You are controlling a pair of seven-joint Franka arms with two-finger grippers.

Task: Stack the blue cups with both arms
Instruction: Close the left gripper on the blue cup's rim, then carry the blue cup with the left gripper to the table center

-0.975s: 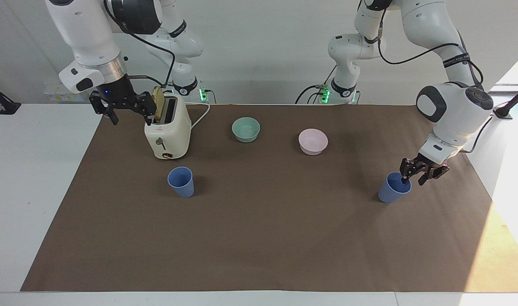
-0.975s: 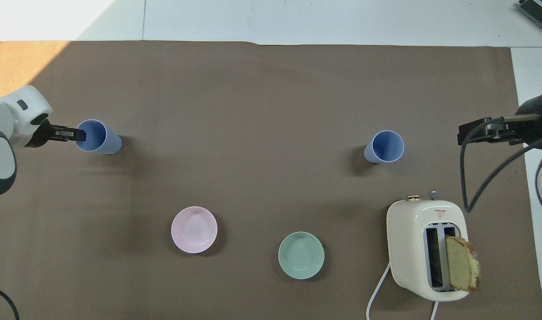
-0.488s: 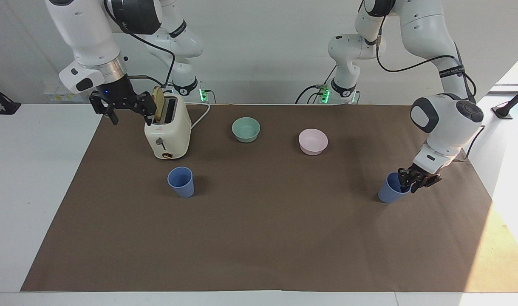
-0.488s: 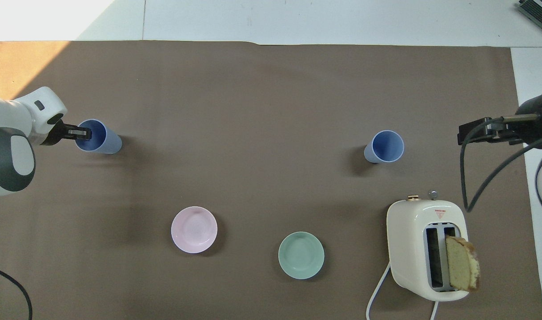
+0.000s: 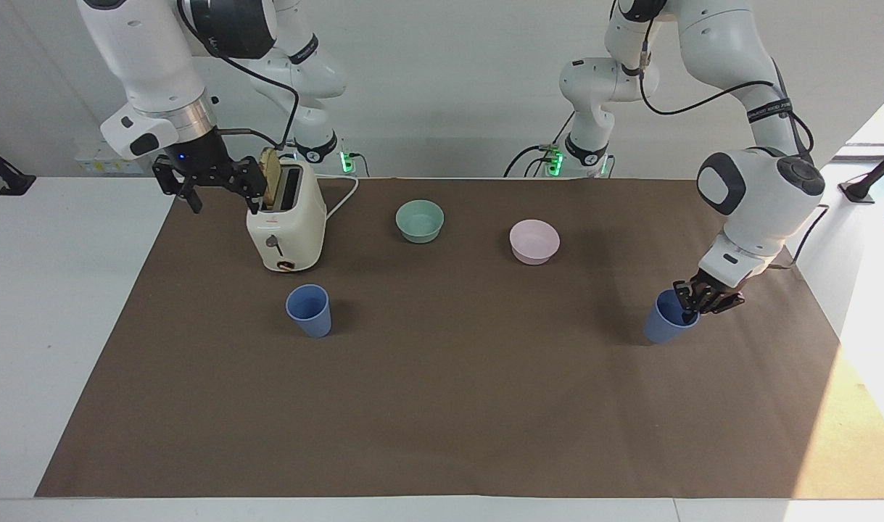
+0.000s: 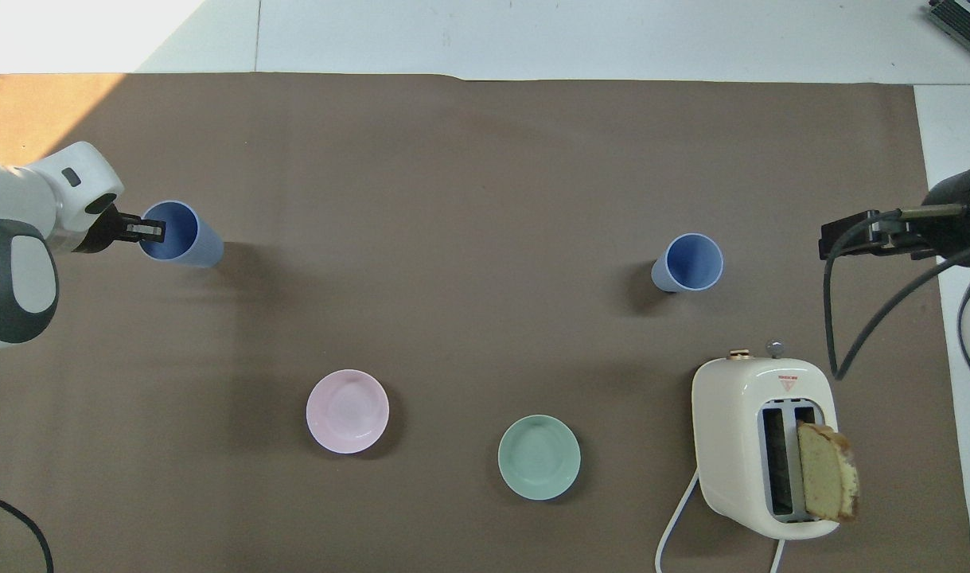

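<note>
One blue cup (image 5: 663,328) stands on the brown mat toward the left arm's end of the table; it also shows in the overhead view (image 6: 188,243). My left gripper (image 5: 692,300) is shut on its rim, one finger inside the cup, as the overhead view (image 6: 152,231) shows. The cup leans a little. The second blue cup (image 5: 310,310) stands upright and free toward the right arm's end, farther from the robots than the toaster, also in the overhead view (image 6: 689,263). My right gripper (image 5: 224,206) is open and empty, up in the air beside the toaster, and waits.
A cream toaster (image 5: 286,228) with a bread slice in one slot stands near the right arm. A mint-green bowl (image 5: 420,220) and a pink bowl (image 5: 534,241) sit nearer to the robots than the cups. The brown mat (image 5: 449,406) covers the table.
My left gripper lowered onto the cup's rim and closed on it. The cup has since shifted slightly with the gripper. The right arm has not moved.
</note>
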